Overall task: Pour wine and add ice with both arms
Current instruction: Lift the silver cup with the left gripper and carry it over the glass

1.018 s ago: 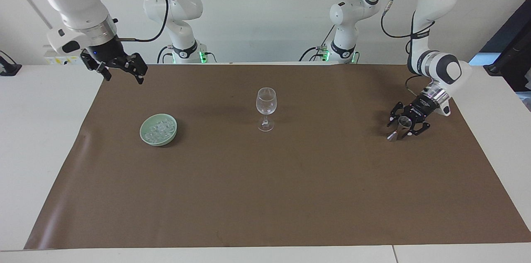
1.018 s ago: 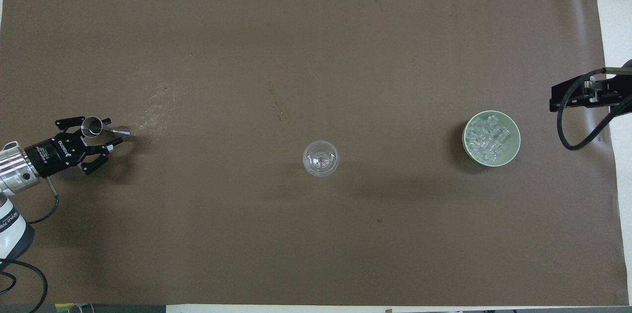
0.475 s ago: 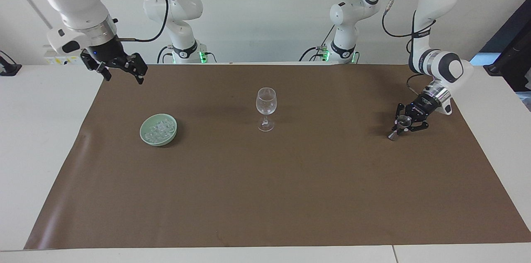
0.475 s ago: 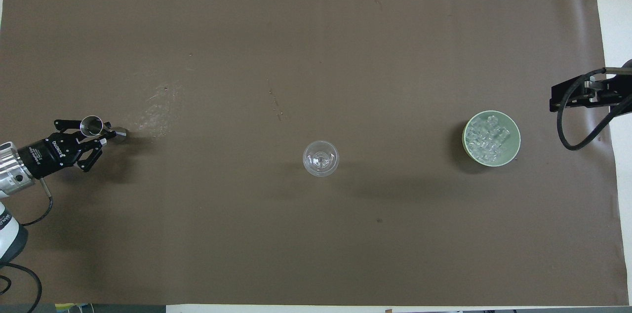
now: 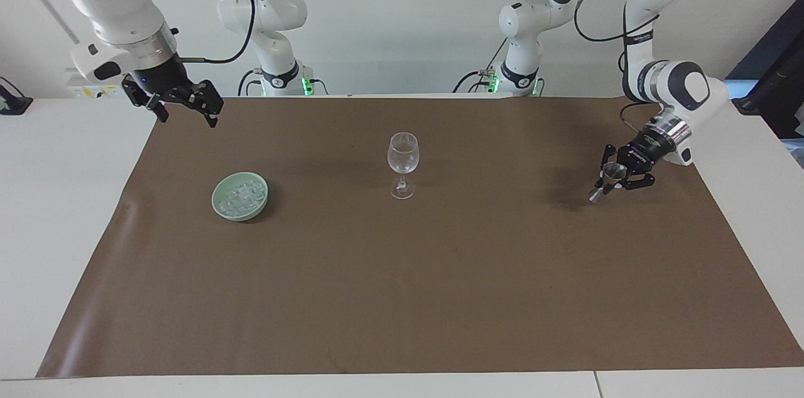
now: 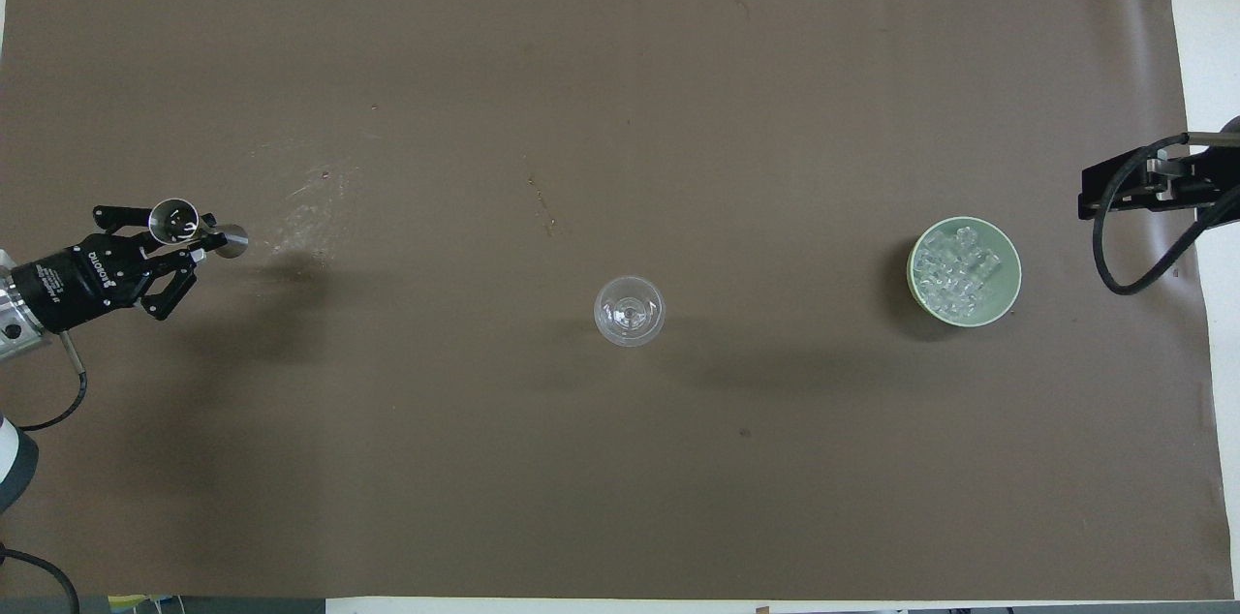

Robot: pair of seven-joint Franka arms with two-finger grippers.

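Since the earlier frames, the metal jigger (image 5: 608,182) has been clamped by the left gripper (image 5: 619,177) and raised off the brown mat (image 5: 402,297); it is now carried tilted over the left arm's end of the table, its long axis slanting from the open cup at the jaws down to the free end. The right gripper (image 5: 182,103), fingers apart and holding nothing, is held waiting above the mat's short side edge at the right arm's end. The wine glass (image 5: 402,164) stands upright at mid-table, and the green bowl (image 5: 239,197) with its heap of ice (image 5: 242,194) rests toward the right arm's end. The glass lies sideways from the jigger, toward the right arm's end, well apart; the left arm is judged the nearer for pouring, the right for the ice.
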